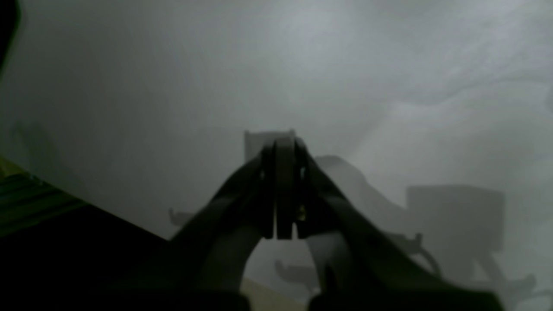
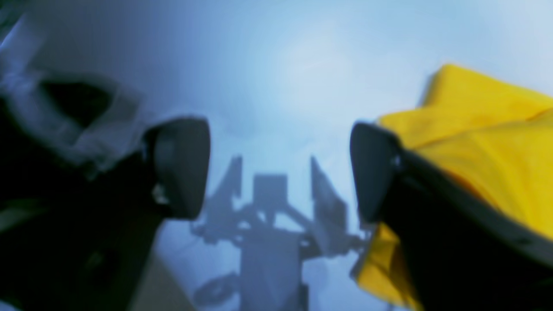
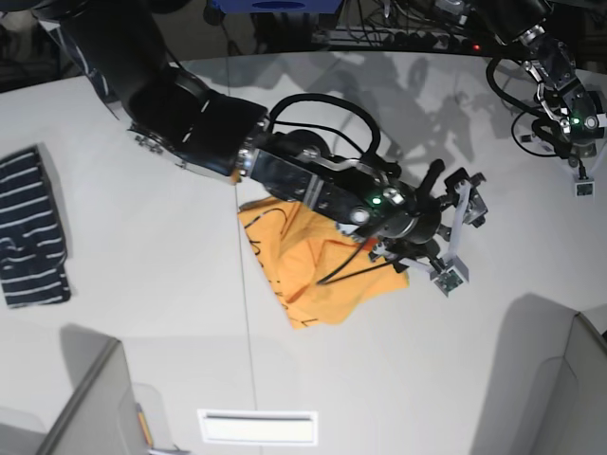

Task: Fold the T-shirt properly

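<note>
The T-shirt lies crumpled in an orange-yellow heap near the middle of the white table. My right arm reaches across it from the upper left. Its gripper hangs just past the shirt's right edge, jaws open and nothing between them. In the right wrist view the yellow T-shirt lies beside and behind one of the fingers of the open gripper. My left gripper hovers over bare table at the far right, shut and empty. The left wrist view shows that gripper with its pads pressed together.
A small navy white-striped garment lies folded at the table's left edge. Cables and equipment line the back edge. Grey panels stand at the front left and front right corners. A white strip sits at the front.
</note>
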`<move>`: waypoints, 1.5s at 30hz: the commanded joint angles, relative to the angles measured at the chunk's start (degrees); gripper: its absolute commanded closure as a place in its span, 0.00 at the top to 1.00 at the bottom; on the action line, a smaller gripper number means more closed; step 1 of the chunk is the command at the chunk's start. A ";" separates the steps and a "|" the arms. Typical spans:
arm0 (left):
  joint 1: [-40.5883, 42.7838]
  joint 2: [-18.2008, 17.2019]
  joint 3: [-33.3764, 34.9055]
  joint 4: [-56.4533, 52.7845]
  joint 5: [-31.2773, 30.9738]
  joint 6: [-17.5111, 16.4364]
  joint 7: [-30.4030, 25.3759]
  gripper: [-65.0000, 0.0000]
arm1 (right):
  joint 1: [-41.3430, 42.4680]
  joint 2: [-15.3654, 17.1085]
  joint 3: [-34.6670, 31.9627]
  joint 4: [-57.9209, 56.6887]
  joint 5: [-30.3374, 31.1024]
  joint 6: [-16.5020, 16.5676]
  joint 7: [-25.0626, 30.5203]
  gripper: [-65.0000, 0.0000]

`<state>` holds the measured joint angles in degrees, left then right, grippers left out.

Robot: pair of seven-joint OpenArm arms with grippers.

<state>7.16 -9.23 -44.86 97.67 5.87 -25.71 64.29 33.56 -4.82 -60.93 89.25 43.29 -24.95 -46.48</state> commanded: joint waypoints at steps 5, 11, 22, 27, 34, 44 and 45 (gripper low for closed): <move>0.09 -1.01 -0.81 1.01 -1.52 -0.09 -0.60 0.00 | -0.37 4.25 12.00 5.21 -5.44 -0.50 -7.81 0.00; 2.12 -1.01 -0.81 1.37 -8.02 0.00 -0.60 0.00 | -3.72 7.06 18.68 1.78 -9.40 -0.41 -8.77 0.00; 3.08 -0.92 -0.81 1.01 -8.11 0.00 -0.60 0.00 | -5.39 7.68 18.77 -7.01 -10.28 4.86 -6.40 0.00; 4.58 -1.01 -0.81 1.37 -8.64 0.00 -0.60 0.00 | -4.95 7.76 18.95 -10.00 -10.28 4.86 -6.40 0.00; 4.67 -1.01 -0.81 1.45 -8.64 0.00 -0.60 0.00 | -3.80 8.38 19.04 -13.96 -10.36 4.86 -5.52 0.00; 4.67 -1.01 -0.81 1.45 -8.64 0.00 -0.60 0.00 | -4.15 4.95 18.60 -19.06 -10.19 5.30 -2.44 0.00; 4.67 -1.01 -0.81 1.45 -8.64 0.00 -0.60 0.00 | -3.98 3.81 18.60 -19.06 -10.19 5.30 -2.44 0.00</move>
<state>12.08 -9.23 -45.54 97.93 -3.07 -25.89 64.14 27.73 -0.47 -42.46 69.25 32.91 -20.10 -49.84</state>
